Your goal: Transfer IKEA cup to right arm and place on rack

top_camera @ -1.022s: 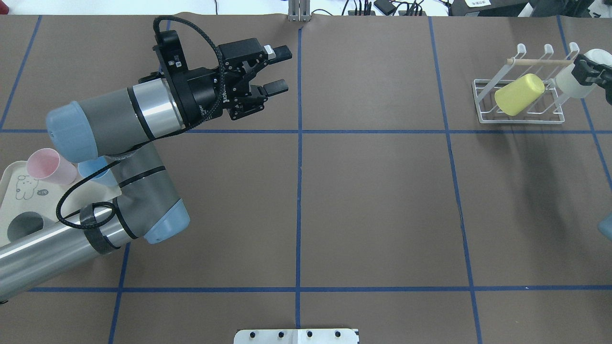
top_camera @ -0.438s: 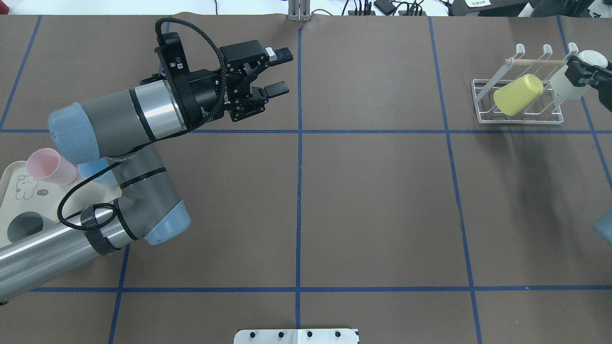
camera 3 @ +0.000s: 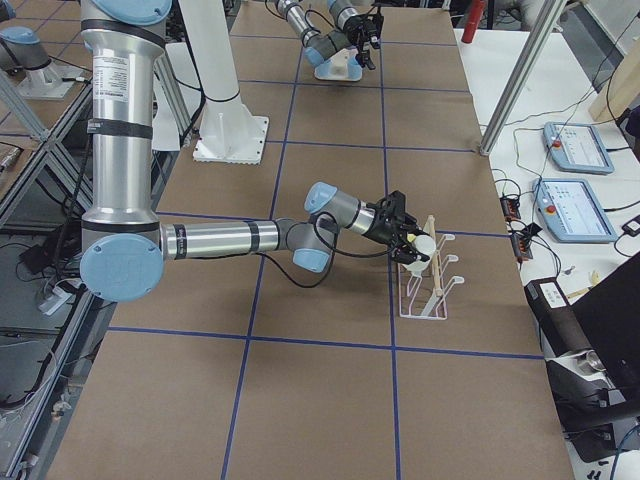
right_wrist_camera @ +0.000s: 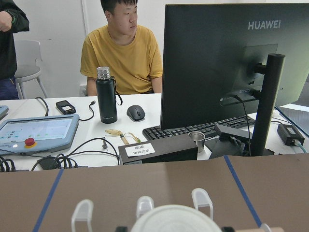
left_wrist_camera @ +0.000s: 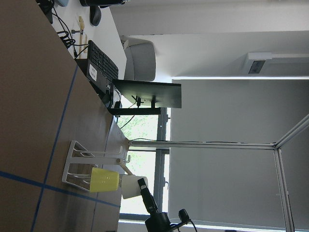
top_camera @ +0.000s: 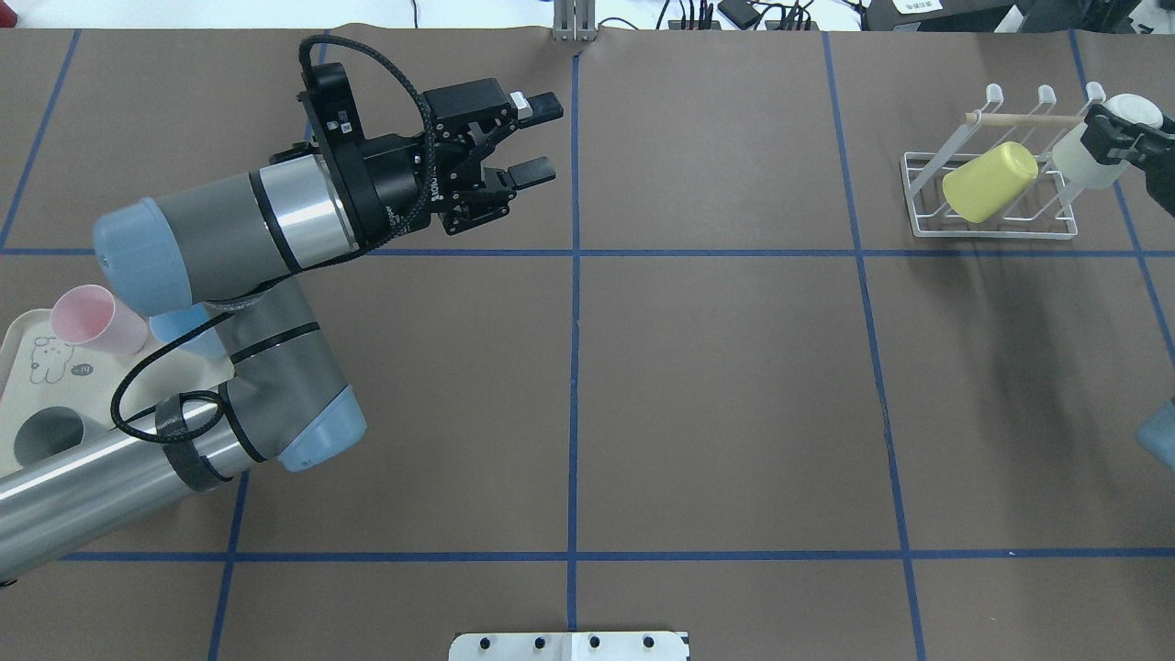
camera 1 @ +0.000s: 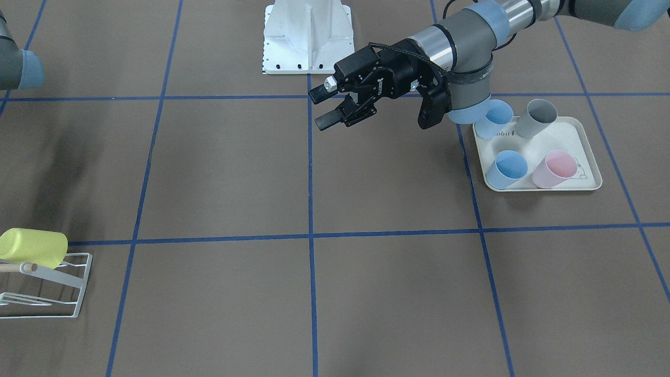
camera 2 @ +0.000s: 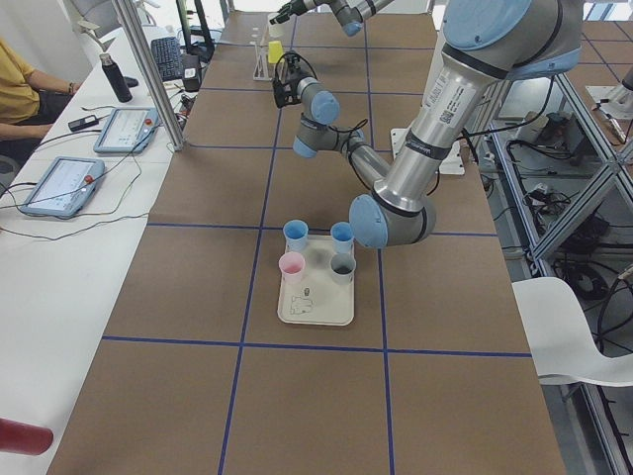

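At the table's far right end, my right gripper (top_camera: 1113, 136) has its fingers closed on the wall of the white IKEA cup (top_camera: 1081, 165). It holds the cup tilted at the right-hand end of the rack (top_camera: 991, 231), about level with the wooden rod (top_camera: 1023, 118). I read that tilt as matching the slanted prongs, so the cup can slide on. Whether it already bears on a prong I cannot tell. A yellow cup (top_camera: 990, 182) lies slanted on the rack just beside it.

My left gripper (top_camera: 542, 138) hangs over mid-table, fingers wide with nothing between them. It is well apart from the rack, which I judge leaves the right arm room to work. Near the left arm, the cream tray (camera 1: 591, 184) carries a pink cup (camera 1: 556, 167), a grey cup (camera 1: 540, 117) and two blue cups (camera 1: 506, 167), mouths up.
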You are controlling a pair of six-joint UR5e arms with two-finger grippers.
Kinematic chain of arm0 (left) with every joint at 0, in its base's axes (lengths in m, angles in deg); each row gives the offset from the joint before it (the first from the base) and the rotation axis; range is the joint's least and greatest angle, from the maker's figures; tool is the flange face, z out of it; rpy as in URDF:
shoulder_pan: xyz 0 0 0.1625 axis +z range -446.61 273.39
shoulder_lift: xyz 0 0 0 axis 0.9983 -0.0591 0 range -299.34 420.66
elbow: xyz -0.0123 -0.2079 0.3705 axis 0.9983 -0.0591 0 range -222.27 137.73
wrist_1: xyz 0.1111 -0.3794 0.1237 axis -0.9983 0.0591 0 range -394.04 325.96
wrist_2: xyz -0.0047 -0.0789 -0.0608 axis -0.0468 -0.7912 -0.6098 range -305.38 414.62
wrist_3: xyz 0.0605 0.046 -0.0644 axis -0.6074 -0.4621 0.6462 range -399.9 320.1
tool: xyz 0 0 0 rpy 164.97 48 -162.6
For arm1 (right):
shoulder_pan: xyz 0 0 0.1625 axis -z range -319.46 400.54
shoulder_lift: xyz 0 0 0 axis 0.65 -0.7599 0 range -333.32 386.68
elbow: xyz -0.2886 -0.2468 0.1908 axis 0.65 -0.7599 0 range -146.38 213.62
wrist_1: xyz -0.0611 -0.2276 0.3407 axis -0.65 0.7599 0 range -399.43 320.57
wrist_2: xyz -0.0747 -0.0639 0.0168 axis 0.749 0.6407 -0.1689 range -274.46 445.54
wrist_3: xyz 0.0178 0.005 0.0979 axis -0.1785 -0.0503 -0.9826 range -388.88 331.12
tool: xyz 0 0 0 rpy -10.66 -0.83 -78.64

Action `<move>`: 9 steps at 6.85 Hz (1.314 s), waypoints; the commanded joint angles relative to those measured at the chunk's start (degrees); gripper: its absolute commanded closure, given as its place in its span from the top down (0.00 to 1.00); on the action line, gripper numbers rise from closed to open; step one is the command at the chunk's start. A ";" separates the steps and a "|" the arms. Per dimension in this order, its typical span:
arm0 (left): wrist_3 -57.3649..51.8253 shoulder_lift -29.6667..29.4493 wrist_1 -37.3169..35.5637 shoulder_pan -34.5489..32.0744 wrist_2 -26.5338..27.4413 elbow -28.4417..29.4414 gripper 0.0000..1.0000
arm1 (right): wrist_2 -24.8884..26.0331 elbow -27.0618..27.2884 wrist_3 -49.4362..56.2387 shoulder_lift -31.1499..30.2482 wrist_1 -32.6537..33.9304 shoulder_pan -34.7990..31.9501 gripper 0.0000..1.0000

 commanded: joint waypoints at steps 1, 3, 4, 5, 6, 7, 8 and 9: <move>0.00 0.00 0.04 0.03 0.00 -0.09 0.80 | -0.06 0.36 0.45 -0.04 0.00 -0.07 0.00; 0.00 -0.09 -0.05 0.11 1.48 -0.09 0.80 | -0.06 1.85 0.54 -0.83 0.00 -0.24 0.00; 0.00 -0.09 -0.05 0.20 1.67 -0.17 0.80 | 0.03 1.42 0.01 -0.66 0.00 -0.07 0.00; 0.00 -0.09 0.04 0.20 1.76 -0.26 0.80 | 0.03 1.33 -0.17 -0.66 0.00 -0.07 0.00; 0.00 -0.09 0.04 0.20 2.02 -0.35 0.80 | 0.12 0.81 -0.25 -0.23 0.09 0.19 0.00; 0.00 -0.09 -0.05 0.20 2.02 -0.35 0.80 | 0.29 0.19 -0.26 0.04 0.00 0.98 0.00; 0.00 -0.09 0.04 0.20 2.02 -0.35 0.80 | 0.29 -0.07 -0.26 0.04 0.00 1.16 0.00; 0.00 -0.09 -0.05 0.20 2.02 -0.26 0.80 | 0.29 -0.77 -0.26 0.04 0.00 1.25 0.00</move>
